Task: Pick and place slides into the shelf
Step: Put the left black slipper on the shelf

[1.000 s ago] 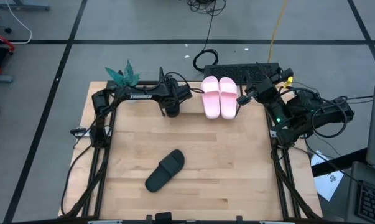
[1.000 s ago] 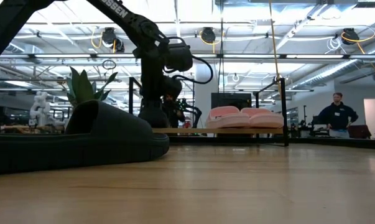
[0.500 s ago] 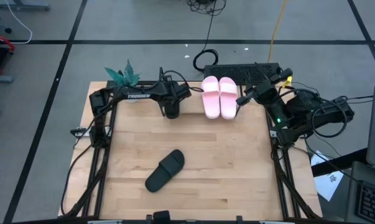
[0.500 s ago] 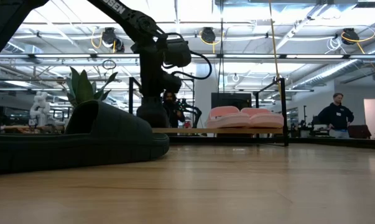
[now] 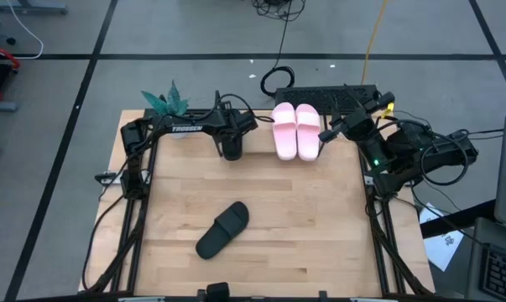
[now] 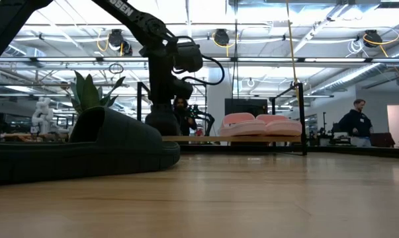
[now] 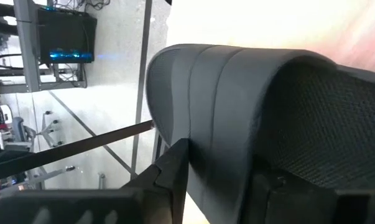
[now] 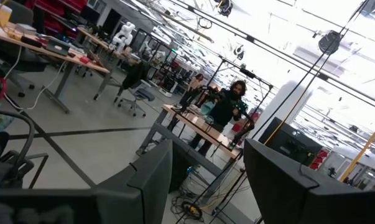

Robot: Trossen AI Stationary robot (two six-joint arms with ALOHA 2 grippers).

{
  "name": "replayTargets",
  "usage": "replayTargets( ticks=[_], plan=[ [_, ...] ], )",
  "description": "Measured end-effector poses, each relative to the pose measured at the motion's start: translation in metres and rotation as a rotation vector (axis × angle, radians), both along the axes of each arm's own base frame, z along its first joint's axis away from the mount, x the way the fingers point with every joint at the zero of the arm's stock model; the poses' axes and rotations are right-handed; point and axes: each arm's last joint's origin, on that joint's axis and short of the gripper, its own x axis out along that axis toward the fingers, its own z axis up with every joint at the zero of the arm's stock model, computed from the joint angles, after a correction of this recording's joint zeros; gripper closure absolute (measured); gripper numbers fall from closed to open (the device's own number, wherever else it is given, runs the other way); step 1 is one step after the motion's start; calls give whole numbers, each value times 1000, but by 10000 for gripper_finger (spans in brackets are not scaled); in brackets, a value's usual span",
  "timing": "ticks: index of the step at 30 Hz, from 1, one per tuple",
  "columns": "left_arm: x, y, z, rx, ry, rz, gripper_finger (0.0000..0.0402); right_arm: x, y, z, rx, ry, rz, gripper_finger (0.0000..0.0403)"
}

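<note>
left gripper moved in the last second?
No. In the high view the left gripper stayed beside the pink slides and it holds a black slide.

The left gripper (image 5: pixel 231 149) with the black slide (image 7: pixel 249 118) clamped in it has stayed in place near the far edge of the table, at the same height as a second ago. Over at the far right, the person (image 6: pixel 355 123) in the dark top has turned a little.
</note>
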Motion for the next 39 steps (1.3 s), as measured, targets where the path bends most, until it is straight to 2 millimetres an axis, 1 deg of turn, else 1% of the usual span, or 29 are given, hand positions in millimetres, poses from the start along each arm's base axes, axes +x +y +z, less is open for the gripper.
replayTargets(
  ticks=[6, 14, 24, 39],
  plan=[
    [1, 0, -1, -26, -35, 13, 286, 0, 0, 0, 0, 0, 0, 213],
    [1, -1, -1, -46, -56, 24, 286, 0, 0, 0, 0, 0, 0, 213],
    [3, -8, -3, -71, -40, 1, 286, 0, 0, 0, 0, 0, 0, 213],
    [3, -6, -3, -89, -58, 4, 286, 0, 0, 0, 0, 0, 1, 213]
  ],
)
